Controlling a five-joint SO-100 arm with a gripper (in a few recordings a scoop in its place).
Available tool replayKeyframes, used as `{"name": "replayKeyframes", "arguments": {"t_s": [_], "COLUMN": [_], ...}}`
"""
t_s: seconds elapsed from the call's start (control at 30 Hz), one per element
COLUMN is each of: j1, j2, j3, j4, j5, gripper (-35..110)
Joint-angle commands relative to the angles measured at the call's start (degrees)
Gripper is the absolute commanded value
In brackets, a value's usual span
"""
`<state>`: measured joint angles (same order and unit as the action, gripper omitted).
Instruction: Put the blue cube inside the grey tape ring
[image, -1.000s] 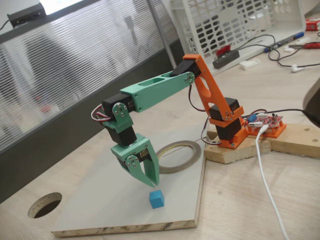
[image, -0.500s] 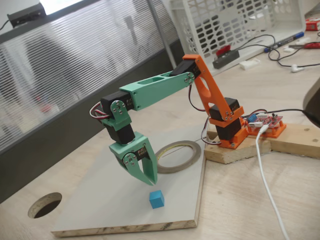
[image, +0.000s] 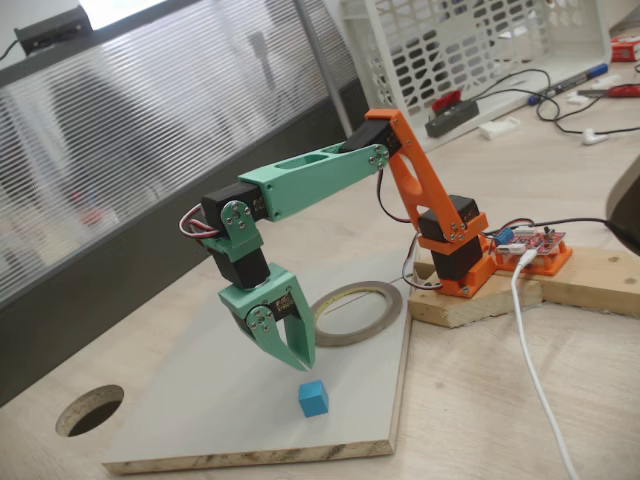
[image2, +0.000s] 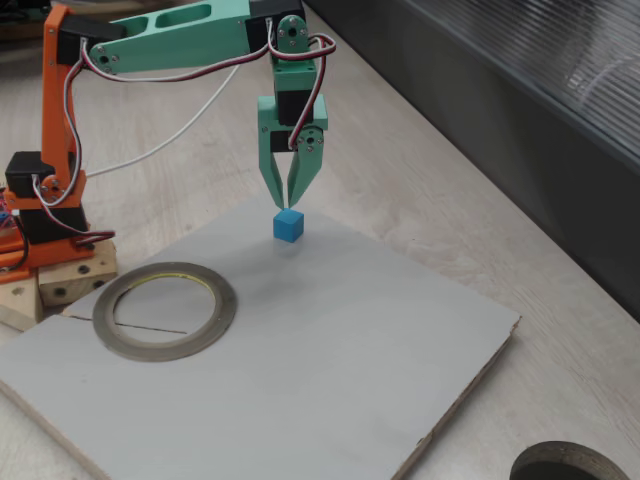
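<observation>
Your green two-finger tool hangs point-down over the pale grey board on the wooden desk. Its fingers stand narrowly apart, almost meeting at the tips, and hold nothing. The small sky-blue solid cube sits flat on the board, just below the tips and slightly to their right in a fixed view; in a fixed view from the other side the tool hovers right above the cube, and you cannot tell from there whether the tips touch it. The flat grey tape ring with its pale yellowish inner rim lies on the far part of the board, near the orange base of the arm on its raw wooden block. Cube and ring lie apart: from the other side the ring is left of and nearer than the cube, its opening showing bare board. A dark round hole cuts the desk near the board's left corner.
</observation>
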<state>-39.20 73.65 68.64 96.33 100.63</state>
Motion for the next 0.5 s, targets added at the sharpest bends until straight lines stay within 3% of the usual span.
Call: {"name": "replayKeyframes", "arguments": {"t_s": [0.0,0.2,0.47], "j1": [0.0,-0.18,0.0], "j2": [1.85,1.85,1.93], "j3": [-1.05,-1.23,-1.49], "j4": [0.35,0.44,11.25], "j5": [0.62,0.97,1.05], "gripper": [5,14,66]}}
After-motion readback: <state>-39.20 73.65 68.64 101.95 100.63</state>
